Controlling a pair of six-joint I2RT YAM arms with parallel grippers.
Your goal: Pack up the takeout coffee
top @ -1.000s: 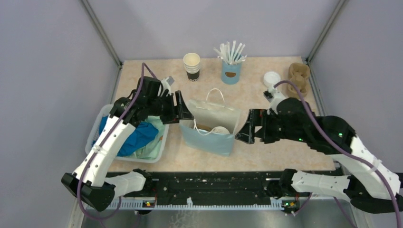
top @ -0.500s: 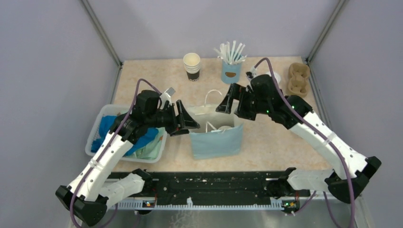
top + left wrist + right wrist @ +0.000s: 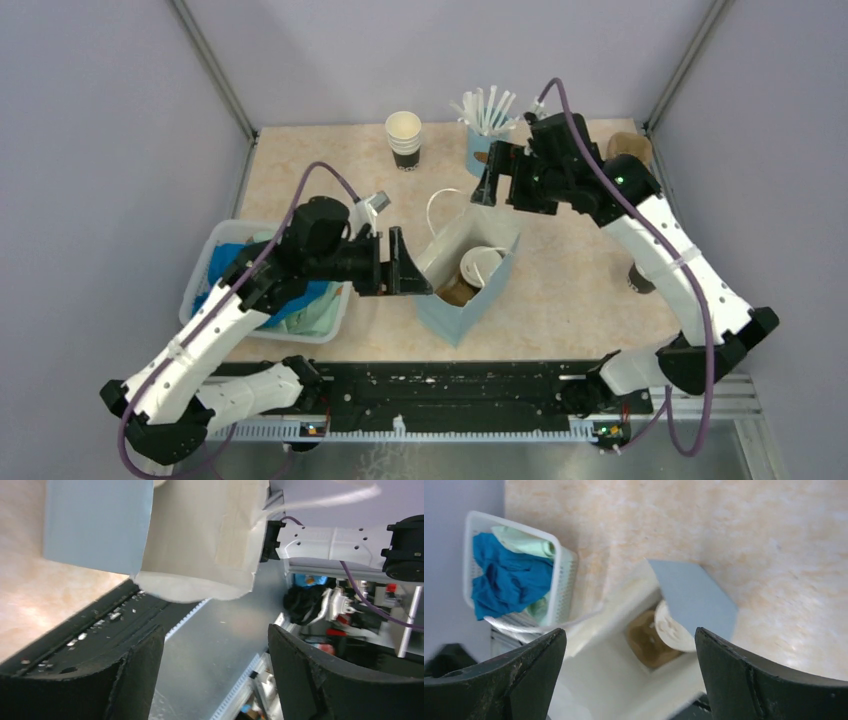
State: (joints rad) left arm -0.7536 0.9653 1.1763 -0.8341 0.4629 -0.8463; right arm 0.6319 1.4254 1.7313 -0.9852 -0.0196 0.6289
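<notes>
The takeout coffee (image 3: 482,264) was seen inside the paper bag (image 3: 455,318), so packing was judged nearly done. The left gripper (image 3: 400,272), at the bag's 9 o'clock rim, and the right gripper (image 3: 497,188), at 12 o'clock, were spread and empty. Withdrawal clear of the rim was needed; open table (image 3: 575,285) was left at 3 o'clock.

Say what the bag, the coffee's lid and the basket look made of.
Bag: paper, matte light blue outside, cream inside, creased folds. Takeout coffee lid: likely plastic, white, smooth, moulded rim. Basket: probably plastic, white, perforated walls.
</notes>
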